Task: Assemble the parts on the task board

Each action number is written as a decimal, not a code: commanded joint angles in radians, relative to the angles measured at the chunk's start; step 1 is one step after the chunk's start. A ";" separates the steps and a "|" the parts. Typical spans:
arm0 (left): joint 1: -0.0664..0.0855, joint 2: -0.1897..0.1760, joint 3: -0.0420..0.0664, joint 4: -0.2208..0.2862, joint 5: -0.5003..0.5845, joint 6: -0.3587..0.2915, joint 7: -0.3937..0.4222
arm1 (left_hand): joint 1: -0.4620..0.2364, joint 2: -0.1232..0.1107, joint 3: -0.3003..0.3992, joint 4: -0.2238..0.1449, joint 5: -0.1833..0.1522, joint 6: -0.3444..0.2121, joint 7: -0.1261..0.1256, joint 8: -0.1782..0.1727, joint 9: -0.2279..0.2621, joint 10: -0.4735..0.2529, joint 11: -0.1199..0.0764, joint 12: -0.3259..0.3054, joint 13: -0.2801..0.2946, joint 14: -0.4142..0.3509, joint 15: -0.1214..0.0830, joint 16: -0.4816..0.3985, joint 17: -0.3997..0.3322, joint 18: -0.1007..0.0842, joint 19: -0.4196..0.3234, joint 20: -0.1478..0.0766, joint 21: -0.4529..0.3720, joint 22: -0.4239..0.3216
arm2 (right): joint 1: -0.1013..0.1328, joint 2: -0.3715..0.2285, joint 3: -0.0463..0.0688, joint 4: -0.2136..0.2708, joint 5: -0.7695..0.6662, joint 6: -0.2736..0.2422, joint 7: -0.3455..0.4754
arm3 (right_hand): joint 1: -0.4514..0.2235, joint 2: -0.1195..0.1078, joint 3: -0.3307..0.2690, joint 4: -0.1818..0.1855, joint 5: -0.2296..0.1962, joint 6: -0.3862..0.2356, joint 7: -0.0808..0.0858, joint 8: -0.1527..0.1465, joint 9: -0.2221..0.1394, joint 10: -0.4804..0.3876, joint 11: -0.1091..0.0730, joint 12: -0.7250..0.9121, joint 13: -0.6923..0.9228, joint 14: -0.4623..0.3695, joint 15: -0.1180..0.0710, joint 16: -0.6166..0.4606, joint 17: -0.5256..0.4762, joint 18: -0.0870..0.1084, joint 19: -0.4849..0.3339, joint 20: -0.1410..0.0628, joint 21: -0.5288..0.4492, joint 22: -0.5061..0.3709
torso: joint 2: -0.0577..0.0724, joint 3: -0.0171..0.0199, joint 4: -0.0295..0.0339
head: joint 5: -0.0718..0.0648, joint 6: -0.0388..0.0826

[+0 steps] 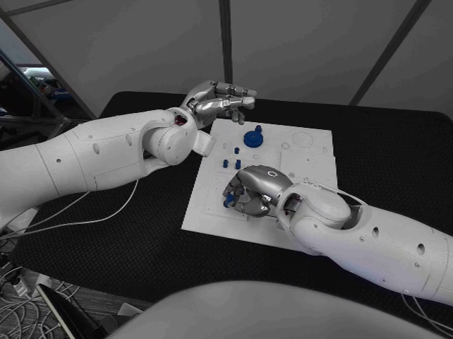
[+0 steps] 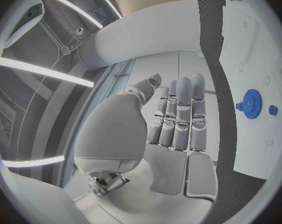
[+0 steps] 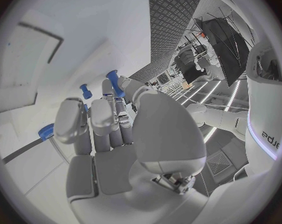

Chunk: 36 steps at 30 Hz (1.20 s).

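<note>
I see the black table [image 1: 389, 155] carrying the flat white plastic task board [image 1: 298, 169], its near corner hidden under my right arm. My left hand [image 1: 219, 100] hovers at the board's far left corner, fingers straight and together, holding nothing. My right hand [image 1: 252, 194] curls above the board; whether it grips a part I cannot tell. A round blue toothed gear [image 1: 253, 138] stands at the board's far side beside small blue pegs [image 1: 231, 164].

White task board [image 1: 308, 159] is laid flat mid-table; blue gear [image 1: 253, 138] is seated upright at its far side, small blue pegs [image 1: 230, 164] nearer.
</note>
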State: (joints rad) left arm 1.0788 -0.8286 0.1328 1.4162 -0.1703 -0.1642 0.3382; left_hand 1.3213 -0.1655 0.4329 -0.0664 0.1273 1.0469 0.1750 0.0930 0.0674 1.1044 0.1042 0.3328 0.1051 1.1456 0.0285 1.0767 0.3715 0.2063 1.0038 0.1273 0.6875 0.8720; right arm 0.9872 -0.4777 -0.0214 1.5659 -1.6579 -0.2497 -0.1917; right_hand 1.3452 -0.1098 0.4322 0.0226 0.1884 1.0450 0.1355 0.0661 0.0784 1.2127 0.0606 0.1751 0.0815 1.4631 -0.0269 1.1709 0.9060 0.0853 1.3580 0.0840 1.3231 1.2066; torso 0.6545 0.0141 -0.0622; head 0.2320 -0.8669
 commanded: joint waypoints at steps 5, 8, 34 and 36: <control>0.002 0.001 0.001 0.001 0.002 0.014 -0.001 | -0.004 0.009 -0.007 0.000 0.004 -0.009 0.002 -0.001 0.000 -0.005 -0.002 0.005 0.001 -0.005 0.000 0.002 -0.002 -0.025 -0.004 0.004 -0.004 -0.001 | -0.001 0.001 -0.001 -0.001 -0.027 -0.003 -0.028 | -0.009 -0.033 -0.014 0.006 -0.010 -0.067 -0.009 -0.006 -0.014 -0.014 -0.005 -0.007 0.001 0.000 0.003 0.004 0.000 0.004 -0.003 0.001 0.000 0.001 | 0.000 0.0002 0.0000 | -0.001 -0.001; 0.002 0.000 0.001 0.000 0.002 0.015 -0.002 | -0.004 0.009 -0.007 0.000 0.004 -0.009 0.002 -0.001 0.000 -0.005 -0.002 0.005 0.001 -0.005 0.000 0.002 -0.002 -0.025 -0.004 0.004 -0.004 -0.001 | -0.001 0.001 -0.001 0.001 -0.039 -0.014 -0.029 | -0.010 -0.035 -0.016 0.006 -0.012 -0.072 -0.011 -0.006 -0.014 -0.014 -0.006 -0.007 0.002 0.000 0.003 0.004 0.000 0.004 -0.003 0.000 0.000 0.000 | 0.000 0.0006 -0.0002 | -0.001 -0.001; 0.002 -0.011 0.000 -0.007 0.002 0.018 -0.003 | -0.005 0.010 -0.009 0.000 0.004 -0.011 0.002 -0.001 -0.001 -0.009 -0.001 0.007 0.001 -0.006 0.000 0.002 -0.002 -0.025 -0.004 0.005 -0.004 -0.002 | 0.004 -0.188 0.001 0.171 0.175 -0.265 0.081 | -0.008 -0.045 -0.046 0.019 -0.006 0.012 -0.001 0.053 0.011 0.079 -0.011 0.040 0.038 -0.005 -0.002 -0.011 -0.024 0.006 -0.009 -0.006 -0.011 -0.013 | -0.007 -0.0003 -0.0095 | -0.027 0.017; 0.002 -0.013 -0.001 -0.006 0.002 0.018 -0.003 | -0.005 0.010 -0.009 0.000 0.004 -0.011 0.002 -0.001 -0.001 -0.009 -0.001 0.007 0.001 -0.006 0.000 0.002 -0.002 -0.025 -0.004 0.005 -0.004 -0.002 | 0.014 -0.235 0.003 0.195 0.268 -0.202 0.076 | -0.027 -0.049 -0.063 0.033 0.002 0.024 -0.004 0.060 0.013 0.103 -0.015 0.064 0.055 -0.005 -0.005 -0.011 -0.024 0.007 -0.009 -0.007 -0.012 -0.014 | -0.009 -0.0005 -0.0131 | -0.034 0.019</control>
State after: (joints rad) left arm 1.0788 -0.8408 0.1313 1.4090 -0.1703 -0.1571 0.3311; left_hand 1.3173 -0.1615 0.4300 -0.0634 0.1273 1.0432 0.1787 0.0930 0.0673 1.1045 0.1041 0.3367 0.1048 1.1456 0.0285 1.0767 0.3708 0.2062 1.0037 0.1273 0.6876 0.8714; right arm 0.9945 -0.6986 -0.0209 1.7484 -1.5772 -0.4536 -0.1567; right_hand 1.3304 -0.1599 0.3776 0.0545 0.1874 1.0637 0.1312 0.1230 0.0901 1.3074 0.0460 0.2320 0.1314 1.4595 -0.0306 1.1591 0.8808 0.0853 1.3509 0.0767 1.3148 1.1927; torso 0.6497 0.0144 -0.0696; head 0.2047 -0.8508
